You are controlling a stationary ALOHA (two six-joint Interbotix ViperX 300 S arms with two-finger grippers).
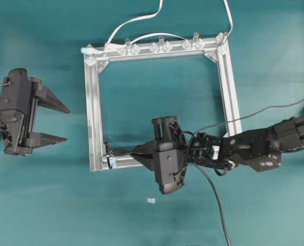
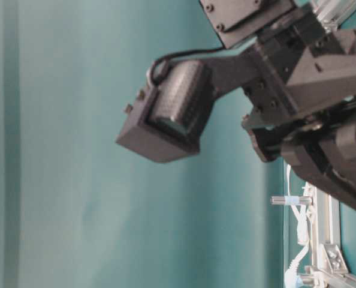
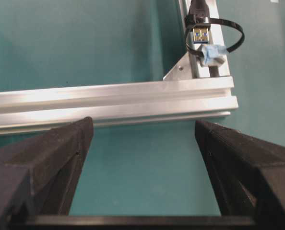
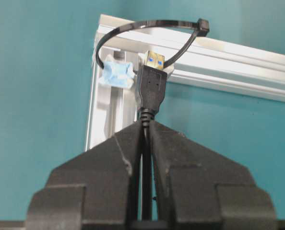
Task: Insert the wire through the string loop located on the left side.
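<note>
The wire [image 4: 152, 88] is a thin black cable ending in a USB plug. My right gripper [image 4: 146, 123] is shut on the cable just behind the plug. The plug's silvery tip [image 4: 155, 59] sits at the opening of the string loop [image 4: 147, 23], a thin dark ring rising from pale-blue tape [image 4: 116, 73] on the frame's corner. One strand of the loop crosses the tip. From overhead, the right gripper [image 1: 134, 152] points left at that corner. In the left wrist view the plug [image 3: 201, 33] and loop [image 3: 233, 36] lie beyond the frame. My left gripper [image 1: 66, 124] stands open and empty, left of the frame.
A square aluminium frame [image 1: 93, 102] lies on the teal table. A white cable [image 1: 142, 20] runs through clear clips [image 1: 159, 46] on its far rail. The black cable trails back over the right rail [image 1: 254, 114]. A small white scrap [image 1: 151, 200] lies near the front.
</note>
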